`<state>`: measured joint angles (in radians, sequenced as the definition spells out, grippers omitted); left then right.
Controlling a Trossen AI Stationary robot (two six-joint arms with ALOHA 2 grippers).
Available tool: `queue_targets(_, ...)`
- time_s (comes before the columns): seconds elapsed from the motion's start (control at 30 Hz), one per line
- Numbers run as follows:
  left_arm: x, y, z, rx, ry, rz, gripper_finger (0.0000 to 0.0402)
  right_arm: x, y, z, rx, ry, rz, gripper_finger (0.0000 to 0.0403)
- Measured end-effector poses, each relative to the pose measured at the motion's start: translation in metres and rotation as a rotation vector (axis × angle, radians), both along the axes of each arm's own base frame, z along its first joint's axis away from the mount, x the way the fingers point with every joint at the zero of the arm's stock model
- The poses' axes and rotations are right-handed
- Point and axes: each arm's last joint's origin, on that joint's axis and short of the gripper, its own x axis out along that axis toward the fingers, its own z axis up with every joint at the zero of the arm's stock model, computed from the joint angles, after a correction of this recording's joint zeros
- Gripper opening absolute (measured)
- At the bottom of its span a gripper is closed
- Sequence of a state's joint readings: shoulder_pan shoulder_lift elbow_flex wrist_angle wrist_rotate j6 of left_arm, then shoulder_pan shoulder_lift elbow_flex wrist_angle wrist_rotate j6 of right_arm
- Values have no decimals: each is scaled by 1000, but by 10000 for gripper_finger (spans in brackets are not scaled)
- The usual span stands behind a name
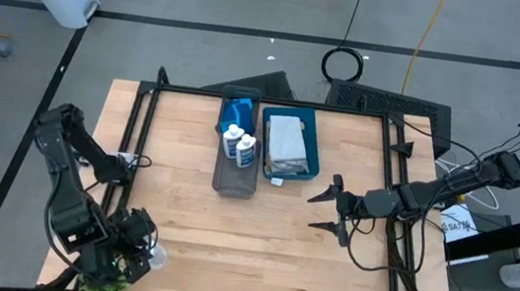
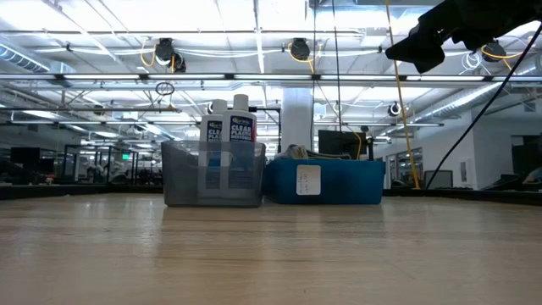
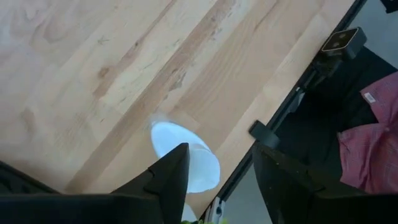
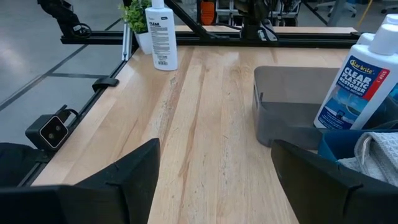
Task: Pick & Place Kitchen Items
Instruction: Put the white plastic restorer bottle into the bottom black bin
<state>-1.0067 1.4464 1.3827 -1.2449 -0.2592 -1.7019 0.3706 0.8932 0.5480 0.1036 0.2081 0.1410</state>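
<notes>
Stowed: two white bottles (image 1: 237, 144) in grey tray (image 1: 233, 183), cloth (image 1: 285, 141) in teal tray (image 1: 313, 140). Outstanding: third bottle (image 4: 160, 35), left gripper (image 1: 135, 247) partly closed about it; right gripper (image 1: 329, 212) idle, fingers apart.

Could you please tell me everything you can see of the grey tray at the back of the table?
The grey tray is a long, narrow bin of translucent smoky plastic with upright walls. It sits flat on the wooden table, against the teal tray on its right. Two white bottles with blue labels stand upright inside, rising above its rim, with something blue behind them.

White blue-labelled bottles (image 1: 237, 145), grey tray (image 1: 233, 177), teal tray (image 1: 313, 137).
</notes>
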Motion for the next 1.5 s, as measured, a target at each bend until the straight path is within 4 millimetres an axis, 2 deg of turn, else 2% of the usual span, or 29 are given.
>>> queue_targets(0.23,6,4,8,39,-24,-108,164,0,0,0,1,-2,0,279)
queue_targets(0.4,5,6,18,28,-30,-102,142,0,0,0,1,-2,0,279)
queue_targets(0.73,-4,2,6,1,10,35,127,0,0,0,1,-1,0,279)
queue_targets(0.9,-4,2,-3,-23,34,137,150,0,0,0,1,-1,0,279)
queue_targets(1.13,-3,-1,-15,-74,66,181,235,0,0,0,3,-1,-1,279)
queue_targets(1.27,-4,0,-21,-62,91,158,265,0,0,0,3,-1,-1,279)
queue_targets(1.37,-3,0,-26,-58,100,143,258,0,0,0,4,-1,-1,279)
queue_targets(1.5,-3,0,-32,-52,99,138,205,0,0,0,4,-1,-1,279)
